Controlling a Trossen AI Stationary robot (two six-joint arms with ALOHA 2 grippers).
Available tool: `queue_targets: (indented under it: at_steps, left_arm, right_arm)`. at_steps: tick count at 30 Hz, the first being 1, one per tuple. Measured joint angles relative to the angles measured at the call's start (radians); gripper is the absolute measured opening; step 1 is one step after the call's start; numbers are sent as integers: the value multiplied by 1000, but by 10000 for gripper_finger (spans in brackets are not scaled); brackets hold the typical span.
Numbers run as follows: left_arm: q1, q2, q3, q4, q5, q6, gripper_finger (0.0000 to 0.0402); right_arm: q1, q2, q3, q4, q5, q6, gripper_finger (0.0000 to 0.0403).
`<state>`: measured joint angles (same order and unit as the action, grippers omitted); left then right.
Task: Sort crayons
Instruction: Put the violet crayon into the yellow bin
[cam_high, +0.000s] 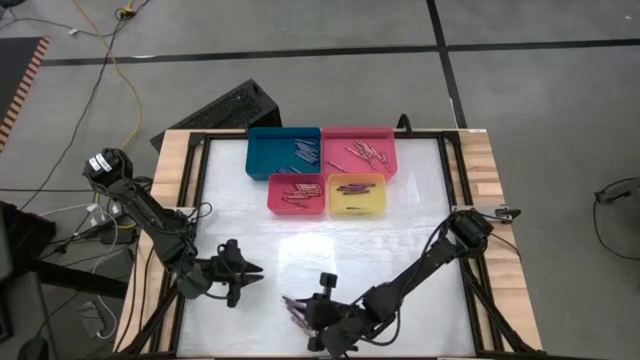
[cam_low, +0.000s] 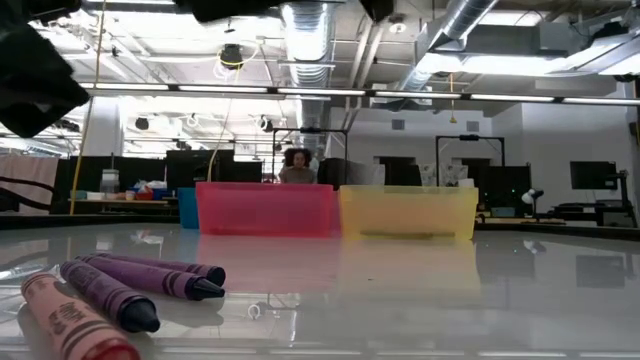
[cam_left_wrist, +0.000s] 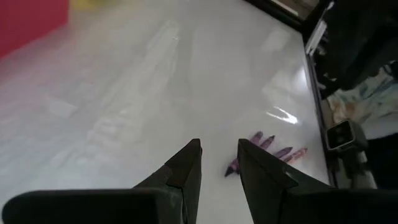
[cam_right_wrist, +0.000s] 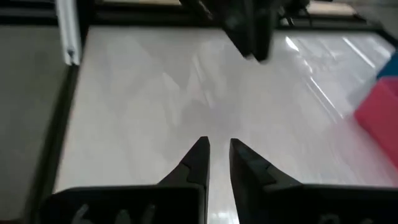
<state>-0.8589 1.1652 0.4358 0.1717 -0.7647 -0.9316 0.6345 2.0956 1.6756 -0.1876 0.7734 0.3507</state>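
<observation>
A small cluster of loose crayons (cam_high: 297, 308), purple and one pink, paper-wrapped with pointed tips, lies on the glossy white table (cam_high: 420, 230) near its front edge. The right gripper (cam_high: 318, 318) hangs just beside them, tapered dark fingers slightly apart, holding nothing. The left gripper (cam_high: 250, 270) sits further left, its wedge-shaped fingers parted and empty. Four rectangular plastic trays (cam_high: 320, 165), blue, pink, red and yellow, stand at the far side, already holding crayons.
</observation>
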Motion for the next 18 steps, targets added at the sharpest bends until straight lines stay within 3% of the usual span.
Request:
queue_targets:
  at_steps: [9,18]
  left_arm:
    - [0,0,0,21,104,101,94]
    - [0,0,0,21,103,246,94]
  right_arm:
    - [-19,6,0,-195,-13,230,59]
    - [-32,6,0,-202,-94,228,59]
